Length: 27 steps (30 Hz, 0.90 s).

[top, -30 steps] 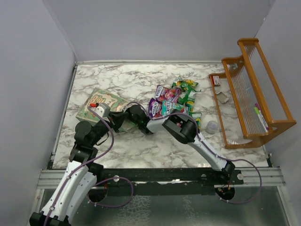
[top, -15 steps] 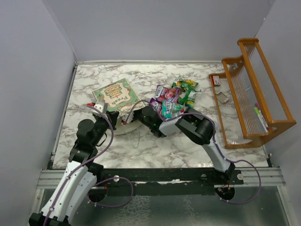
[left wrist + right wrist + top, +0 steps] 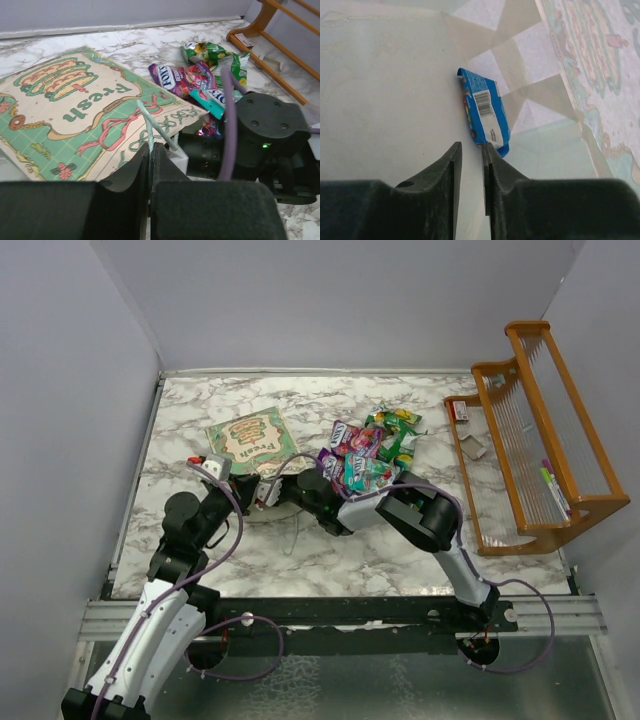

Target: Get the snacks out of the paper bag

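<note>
You are part-way through emptying: a pile of snacks (image 3: 375, 450) already lies on the table just beside the paper bag (image 3: 250, 438), on its right, while one blue packet (image 3: 485, 112) sits inside the bag, flat against the cream lining near the bottom fold. Your left gripper (image 3: 151, 150) is clamped tight on the bag's twine handle (image 3: 149, 122), holding the mouth up. Your right gripper (image 3: 470, 146) is reached inside the bag with its jaws only narrowly parted and nothing between them; one fingertip sits at the packet's near corner. The next move appears to call for wider jaws, a short advance over the packet's edge, then closing and withdrawing.
</note>
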Available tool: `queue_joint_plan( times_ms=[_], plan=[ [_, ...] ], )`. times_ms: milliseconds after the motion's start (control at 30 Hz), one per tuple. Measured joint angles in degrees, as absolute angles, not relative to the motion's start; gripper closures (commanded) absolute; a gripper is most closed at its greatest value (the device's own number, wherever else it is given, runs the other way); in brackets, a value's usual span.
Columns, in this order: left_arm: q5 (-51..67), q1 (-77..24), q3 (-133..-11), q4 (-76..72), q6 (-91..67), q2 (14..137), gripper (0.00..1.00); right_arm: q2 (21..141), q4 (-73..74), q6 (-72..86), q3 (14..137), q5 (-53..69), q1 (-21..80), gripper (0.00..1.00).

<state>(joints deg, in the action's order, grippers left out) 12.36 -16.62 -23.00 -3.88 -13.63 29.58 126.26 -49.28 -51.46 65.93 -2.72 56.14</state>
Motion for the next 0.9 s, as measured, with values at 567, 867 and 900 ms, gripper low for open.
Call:
queue_joint_plan(
  times_ms=[567,867,900],
  plan=[
    [19.1,-16.5,-22.2,-11.7,-17.0,30.4,1.00,139.8,-44.8,-50.2,83.8,-12.9,57.6,0.42],
    [20.3,-16.5,-21.9,-12.2,-17.5,30.5,1.00,147.2,-45.8,-55.4,95.1,-15.2,57.3,0.42],
    [20.1,-16.5,-21.9,-12.0,-17.5,30.6,1.00,147.5,-45.7,-55.5,95.6,-15.2,57.3,0.43]
  ],
)
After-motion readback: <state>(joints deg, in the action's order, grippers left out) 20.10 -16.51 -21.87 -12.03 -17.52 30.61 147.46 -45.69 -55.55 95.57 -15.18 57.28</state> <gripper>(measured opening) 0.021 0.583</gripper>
